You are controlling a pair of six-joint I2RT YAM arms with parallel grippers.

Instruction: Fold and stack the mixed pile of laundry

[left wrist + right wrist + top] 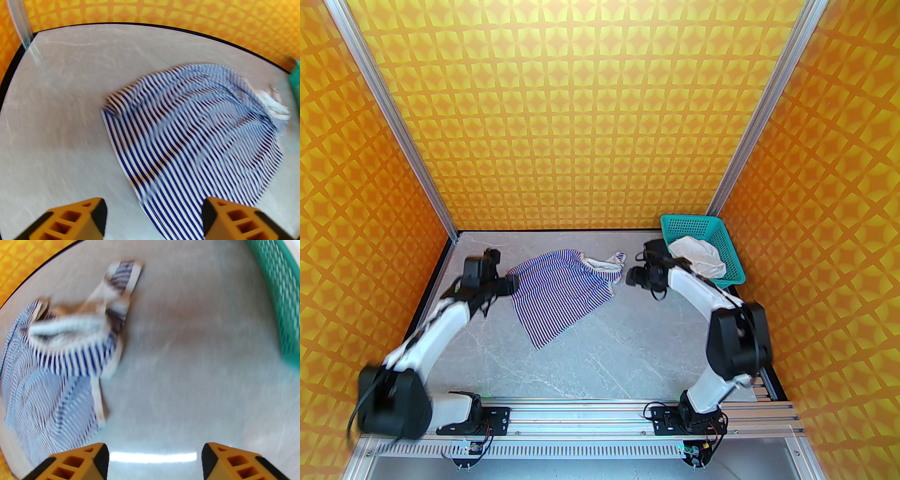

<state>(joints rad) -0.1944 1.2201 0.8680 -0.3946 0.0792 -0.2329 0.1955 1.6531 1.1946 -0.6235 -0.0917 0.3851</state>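
1. Grey marbled table [628,356]: wrinkled white cloth [698,255] is being held in a teal perforated basket [693,225] at two o'clock.
2. Striped garment [562,290], twelve o'clock, is being flanked by wide-open, empty left gripper [153,211] and right gripper [154,453].

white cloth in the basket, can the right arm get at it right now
Probably yes. The white cloth lies uncovered in the basket, close beside the right hand, which is open and empty. It faces the striped garment, so it must turn.

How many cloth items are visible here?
2. The blue-white striped garment lies on the grey table; the wrinkled white cloth sits in the teal plastic basket. Others may hide beneath.
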